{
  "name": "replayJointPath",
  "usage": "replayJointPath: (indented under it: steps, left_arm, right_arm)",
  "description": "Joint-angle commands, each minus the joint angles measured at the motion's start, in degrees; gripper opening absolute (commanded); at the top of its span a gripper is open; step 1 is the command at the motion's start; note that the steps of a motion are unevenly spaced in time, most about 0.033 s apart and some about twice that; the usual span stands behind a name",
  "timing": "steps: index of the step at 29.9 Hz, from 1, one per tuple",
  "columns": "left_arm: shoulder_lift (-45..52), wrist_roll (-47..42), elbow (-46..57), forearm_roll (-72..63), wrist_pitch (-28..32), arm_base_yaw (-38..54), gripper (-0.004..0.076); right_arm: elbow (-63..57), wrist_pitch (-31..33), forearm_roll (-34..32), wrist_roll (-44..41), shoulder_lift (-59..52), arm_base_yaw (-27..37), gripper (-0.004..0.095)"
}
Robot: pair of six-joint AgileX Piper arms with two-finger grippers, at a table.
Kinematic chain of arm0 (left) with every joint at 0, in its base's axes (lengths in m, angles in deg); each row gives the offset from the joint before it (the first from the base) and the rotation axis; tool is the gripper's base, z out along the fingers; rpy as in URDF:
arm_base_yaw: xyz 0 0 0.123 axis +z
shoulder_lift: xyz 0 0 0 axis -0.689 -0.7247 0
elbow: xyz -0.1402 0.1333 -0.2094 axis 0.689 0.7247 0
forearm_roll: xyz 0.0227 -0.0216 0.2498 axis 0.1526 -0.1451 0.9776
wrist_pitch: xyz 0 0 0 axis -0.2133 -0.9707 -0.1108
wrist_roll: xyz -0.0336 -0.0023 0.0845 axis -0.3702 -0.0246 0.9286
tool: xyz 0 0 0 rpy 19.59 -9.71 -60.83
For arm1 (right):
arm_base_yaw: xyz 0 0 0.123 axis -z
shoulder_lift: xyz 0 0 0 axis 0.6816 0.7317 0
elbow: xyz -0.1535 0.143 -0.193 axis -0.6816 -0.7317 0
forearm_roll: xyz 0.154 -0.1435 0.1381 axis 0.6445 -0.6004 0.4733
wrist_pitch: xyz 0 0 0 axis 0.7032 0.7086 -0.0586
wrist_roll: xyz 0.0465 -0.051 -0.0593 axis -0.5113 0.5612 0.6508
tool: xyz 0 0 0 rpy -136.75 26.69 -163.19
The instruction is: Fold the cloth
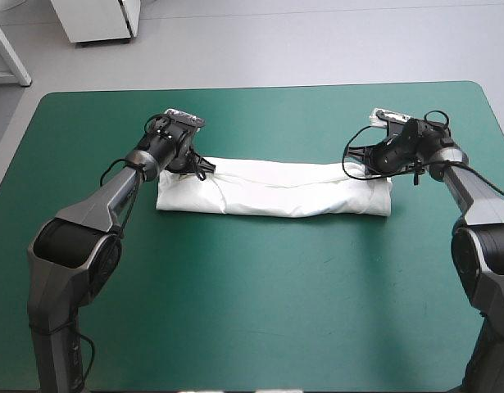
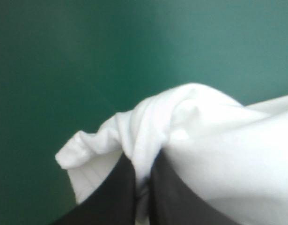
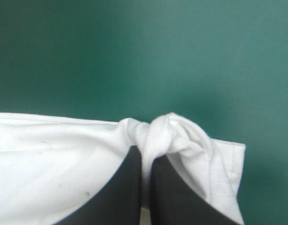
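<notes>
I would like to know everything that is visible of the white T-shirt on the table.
The T-shirt is white, of thin soft cloth with creases. It is folded into one long, narrow band that lies on the teal-green table cover, its length parallel to the far edge. The left hand pinches a bunch of cloth at its left end, the right hand at its right end, where a stitched hem shows. Both hands are shut on it. Nothing else touches it.

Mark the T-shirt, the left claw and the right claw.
T-shirt (image 1: 276, 190): high view, middle of the folded strip.
left claw (image 2: 143, 163): left wrist view, between its fingertips.
right claw (image 3: 146, 156): right wrist view, between its fingertips.
</notes>
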Motion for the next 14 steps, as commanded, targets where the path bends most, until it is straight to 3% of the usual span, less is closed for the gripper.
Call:
replayJointPath:
  steps: [1,4,6,8,11,14]
  left_arm:
    - [3.12,-0.07,-1.96,-1.04,2.52,0.19,0.0003]
    - [3.12,6.86,-2.94,-7.20,-0.14,0.19,0.0102]
    - [3.12,11.86,-4.19,-11.96,-2.87,0.19,0.0220]
    - [3.12,12.58,-5.89,-13.85,-5.96,0.19,0.0354]
    - [3.12,12.74,-9.83,-13.67,-13.21,0.19,0.0515]
    - [3.44,15.07,-14.29,-12.04,-19.18,0.19,0.0534]
  right_arm:
    - [2.41,-0.43,2.22,3.15,-3.00,0.49,0.0012]
    - [3.99,3.55,4.22,6.61,-3.00,0.49,0.0222]
    - [5.57,6.04,5.47,6.76,-3.00,0.49,0.0442]
    - [7.37,8.77,6.33,6.79,-3.00,0.49,0.0599]
    - [11.55,13.48,5.68,6.79,-3.23,0.49,0.0583]
    - [15.75,16.23,3.83,6.79,-4.16,0.49,0.0478]
